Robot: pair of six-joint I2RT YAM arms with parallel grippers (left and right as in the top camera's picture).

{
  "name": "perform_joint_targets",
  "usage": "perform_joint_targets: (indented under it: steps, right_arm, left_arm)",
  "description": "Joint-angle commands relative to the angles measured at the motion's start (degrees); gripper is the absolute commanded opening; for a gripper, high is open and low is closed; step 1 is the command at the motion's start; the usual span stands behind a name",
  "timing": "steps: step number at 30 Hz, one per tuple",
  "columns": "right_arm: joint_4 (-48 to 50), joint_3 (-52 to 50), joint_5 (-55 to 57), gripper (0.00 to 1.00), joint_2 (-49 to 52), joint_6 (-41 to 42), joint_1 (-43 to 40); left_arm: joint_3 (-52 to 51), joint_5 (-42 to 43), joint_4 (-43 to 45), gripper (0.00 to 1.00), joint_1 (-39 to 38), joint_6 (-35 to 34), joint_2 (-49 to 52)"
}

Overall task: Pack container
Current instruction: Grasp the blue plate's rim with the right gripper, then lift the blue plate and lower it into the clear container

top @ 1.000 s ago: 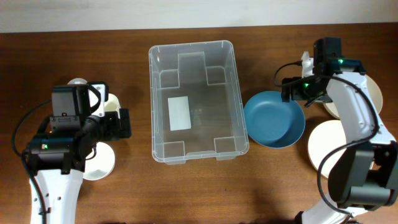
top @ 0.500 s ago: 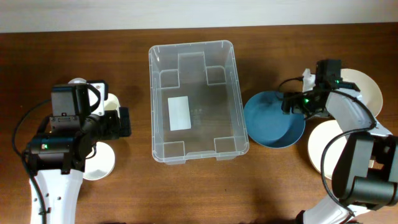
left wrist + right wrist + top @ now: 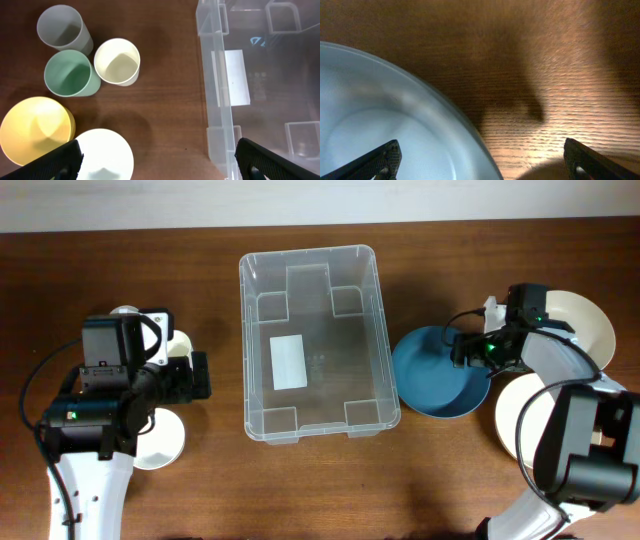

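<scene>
Packing has not begun, by the look of it. The container point(image 3: 345, 375) holds nothing, and every bowl and cup sits out on the table point(image 3: 320, 480). All the loading is left to do.

Nearest, on the left, are a left white bowl point(image 3: 165, 445) and, seen from the left wrist, a yellow bowl point(image 3: 32, 132) just beside it. Both look empty. On the near right a right white bowl point(image 3: 512, 415) sits partly under the right arm. What shows of it is bare.

In the middle band the container stands at the table's centre with its long side running near to far. It shows only a white label point(image 3: 288, 362) on its base. Just right of it, close to or touching its wall, is the empty blue bowl point(image 3: 435, 375). The right gripper point(image 3: 468, 350) hangs low over the bowl's right rim. Its jaws are spread wide with the rim between them, and they grasp nothing. This is likely the first pick. The left gripper point(image 3: 202, 377) hovers left of the container, also spread wide and empty.

Farther left, a green cup point(image 3: 70, 76), a cream cup point(image 3: 117, 61) and a grey cup point(image 3: 62, 27) stand upright in a tight cluster, all empty. Farthest right is an empty far bowl point(image 3: 590, 325).
</scene>
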Motion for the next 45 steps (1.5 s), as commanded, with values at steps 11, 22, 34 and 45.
perform_joint_targets:
  steps: [11,22,34,45]
  right_arm:
    - [-0.1,-0.6,-1.0,0.59,3.1,-0.6,0.2]
    - [0.4,-0.5,-1.0,0.18,3.1,-0.5,0.2]
    - [0.3,3.4,-1.0,0.04,3.1,2.7,0.2]
    - [-3.8,14.2,-0.1,0.04,-0.3,5.5,0.1]
  left_arm:
    - [1.0,0.4,1.0,1.0,0.2,-0.7,0.1]
    - [1.0,0.4,1.2,1.0,0.2,-0.7,0.1]
    - [1.0,0.4,1.4,1.0,0.2,-0.7,0.1]
    - [1.0,0.4,1.4,1.0,0.2,-0.7,0.1]
